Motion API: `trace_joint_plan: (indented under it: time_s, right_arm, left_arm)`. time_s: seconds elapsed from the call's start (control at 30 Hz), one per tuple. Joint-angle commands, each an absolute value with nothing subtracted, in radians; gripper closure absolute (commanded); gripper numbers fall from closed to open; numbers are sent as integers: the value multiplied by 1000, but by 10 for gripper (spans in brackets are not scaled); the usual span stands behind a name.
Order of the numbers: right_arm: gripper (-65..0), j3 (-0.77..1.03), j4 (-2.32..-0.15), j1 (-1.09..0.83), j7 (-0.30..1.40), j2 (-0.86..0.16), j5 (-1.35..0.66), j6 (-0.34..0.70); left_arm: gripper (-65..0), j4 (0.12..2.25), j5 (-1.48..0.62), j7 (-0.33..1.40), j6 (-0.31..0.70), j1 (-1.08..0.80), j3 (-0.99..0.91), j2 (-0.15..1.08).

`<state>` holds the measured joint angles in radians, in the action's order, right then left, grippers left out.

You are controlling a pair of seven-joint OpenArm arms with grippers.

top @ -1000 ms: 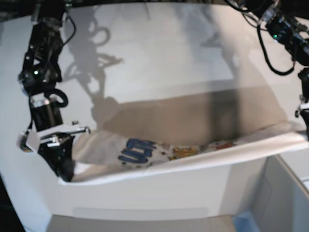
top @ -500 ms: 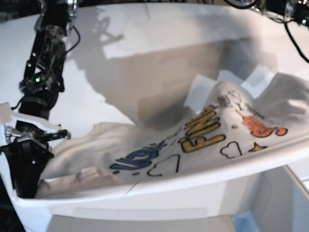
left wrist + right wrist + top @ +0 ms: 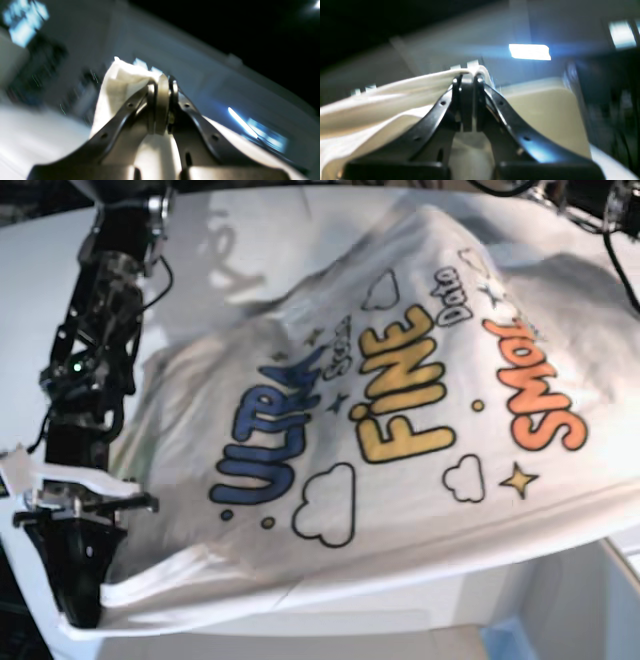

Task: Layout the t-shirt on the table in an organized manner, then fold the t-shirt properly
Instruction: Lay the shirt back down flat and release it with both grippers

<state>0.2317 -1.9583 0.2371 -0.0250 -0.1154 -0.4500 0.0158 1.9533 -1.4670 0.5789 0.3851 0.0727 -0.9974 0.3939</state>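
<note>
The left end effector (image 3: 161, 85) is clenched on a bunched white edge of the white cloth t-shirt (image 3: 400, 430) with blue, yellow and orange cartoon lettering, and the right end effector (image 3: 467, 80) pinches another edge of it just as tightly. The shirt hangs spread in the air between the two, print facing the base view, above the large smooth white bench (image 3: 240, 240). To lay it well, I judge both should lower evenly, keeping the cloth taut so the far hem touches first without wrinkling.
</note>
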Motion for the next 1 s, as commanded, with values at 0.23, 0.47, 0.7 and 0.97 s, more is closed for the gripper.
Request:
trace_joint_plan:
  time_s: [0.23,0.47,0.7,0.97]
  right_arm:
    - [0,234,-1520,360,-28,-153,-340,5]
    - [0,194,-889,615,-35,-157,-84,7]
    - [-137,194,-441,855,-35,-153,97,7]
    - [-327,194,-538,837,-36,-147,111,7]
  left_arm:
    - [0,1524,-1159,555,387,308,-618,387]
    - [0,992,-908,337,401,521,-308,387]
    - [-284,499,-857,44,395,696,-22,360]
    - [-302,501,-858,5,283,696,28,363]
